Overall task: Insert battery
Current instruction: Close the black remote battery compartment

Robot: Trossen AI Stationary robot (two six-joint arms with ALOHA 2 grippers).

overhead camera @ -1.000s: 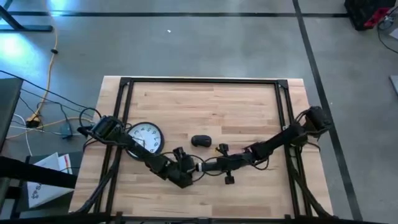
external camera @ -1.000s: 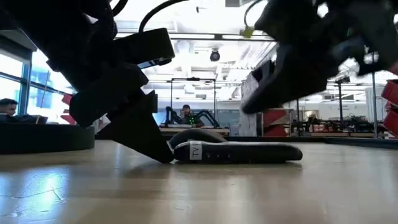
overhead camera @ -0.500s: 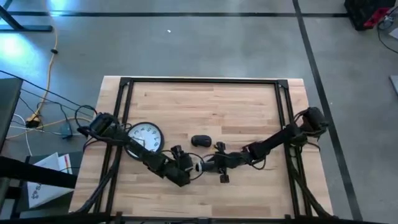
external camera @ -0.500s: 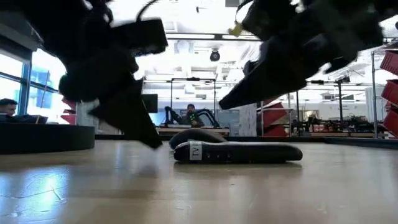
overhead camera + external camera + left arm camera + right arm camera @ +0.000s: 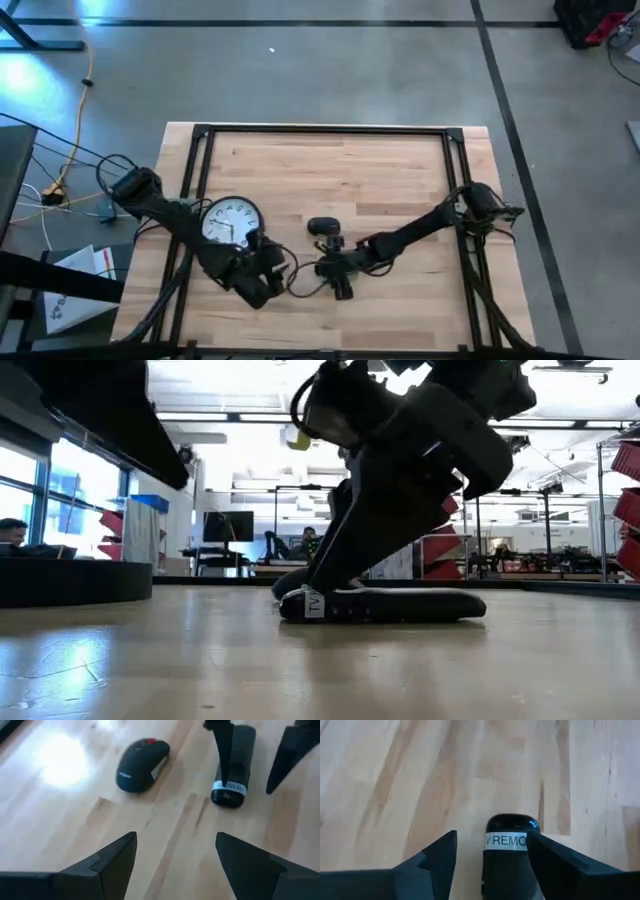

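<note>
- The remote (image 5: 507,857) lies flat on the table (image 5: 400,170), near the middle of its front half, just in front of the mouse (image 5: 322,227).
- The right gripper (image 5: 490,851) is down over the remote, its fingers (image 5: 437,857) spread and straddling the body, one on each side of the white label. Whether the pads touch the sides I cannot tell; it has no firm hold yet, in my judgement.
- The remote's long axis runs in line with the right gripper's reach, its rounded labelled end pointing away from that wrist, so the fingers would close across its width.
- The left gripper (image 5: 172,857) hangs open and empty, near the clock (image 5: 228,220), facing the remote's labelled end.
- The right arm is the nearer.
- No battery shows in any view.
</note>
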